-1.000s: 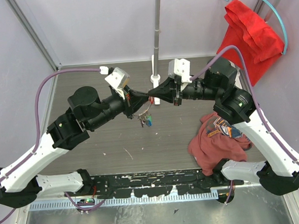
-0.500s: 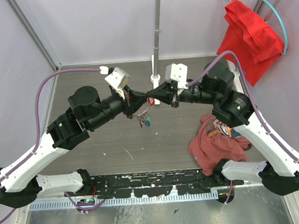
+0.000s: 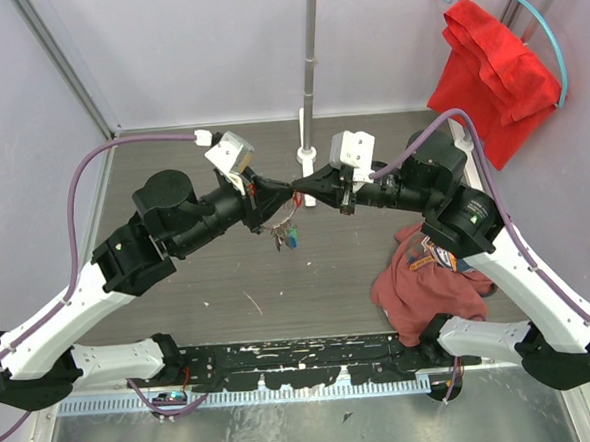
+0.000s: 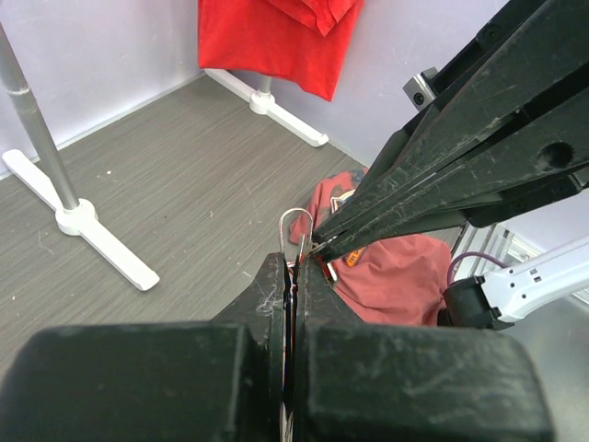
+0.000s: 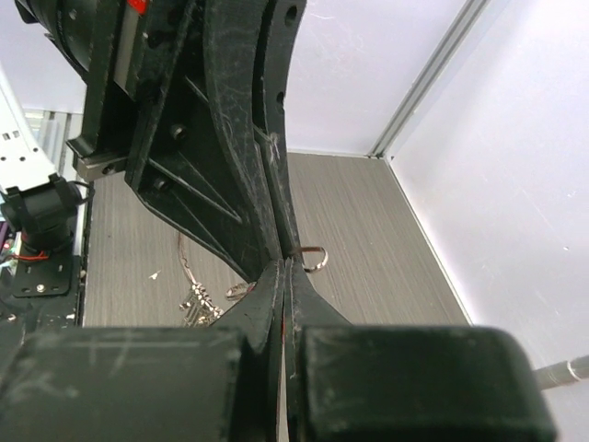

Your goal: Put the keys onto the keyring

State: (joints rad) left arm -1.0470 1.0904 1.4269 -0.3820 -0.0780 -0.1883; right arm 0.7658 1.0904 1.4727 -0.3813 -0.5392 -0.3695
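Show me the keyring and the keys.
Thin silver wire keyring point(image 4: 295, 211): left wrist view, top of the loop.
Bunch of small coloured-head metal keys point(image 3: 290, 241): top external view, blue head.

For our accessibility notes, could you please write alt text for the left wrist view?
The left gripper is shut on the keyring, whose silver loop pokes above its fingertips. The right gripper's closed tips meet it from the right.
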